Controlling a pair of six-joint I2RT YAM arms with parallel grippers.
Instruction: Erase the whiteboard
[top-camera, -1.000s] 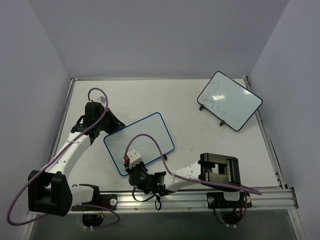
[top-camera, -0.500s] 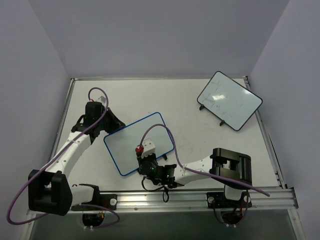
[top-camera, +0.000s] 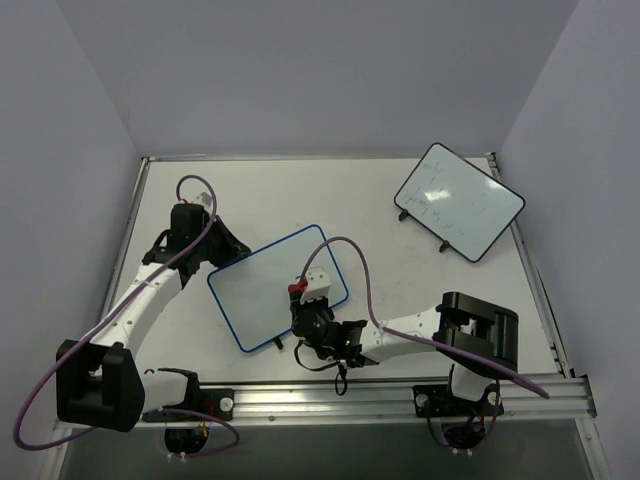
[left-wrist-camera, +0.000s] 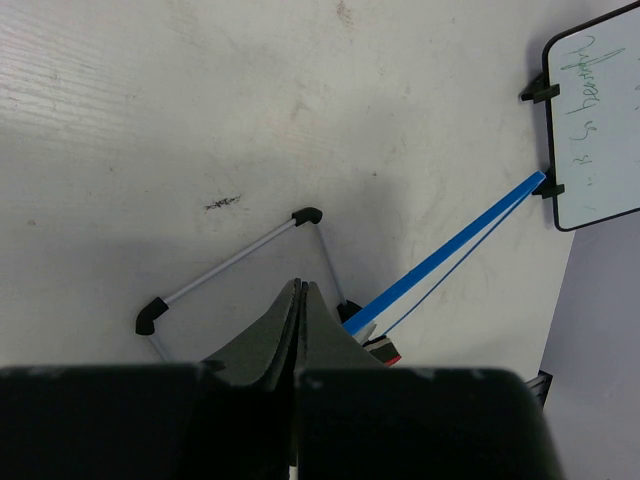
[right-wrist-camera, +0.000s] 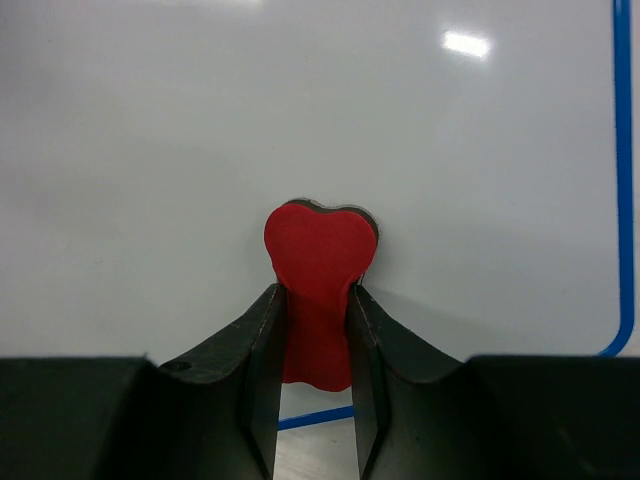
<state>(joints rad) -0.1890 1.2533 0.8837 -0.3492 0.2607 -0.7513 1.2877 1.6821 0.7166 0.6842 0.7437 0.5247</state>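
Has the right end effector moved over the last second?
Yes. The right end effector, gripping a red eraser, has slid rightward across the whiteboard, from its near-left edge toward its right side.

Lit brightly and evenly from above, with only soft, faint shadows on the table (left-wrist-camera: 200, 120). Shows one small glare spot near the top right of the whiteboard (right-wrist-camera: 300, 130) in the right wrist view. Looks sharp across the top view.

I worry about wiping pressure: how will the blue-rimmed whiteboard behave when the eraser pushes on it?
The whiteboard looks thin and light, so it would probably slide on the smooth table. It sits on a thin wire stand, so hard pressing may rock it. Seen edge-on it looks straight, so likely stiff.
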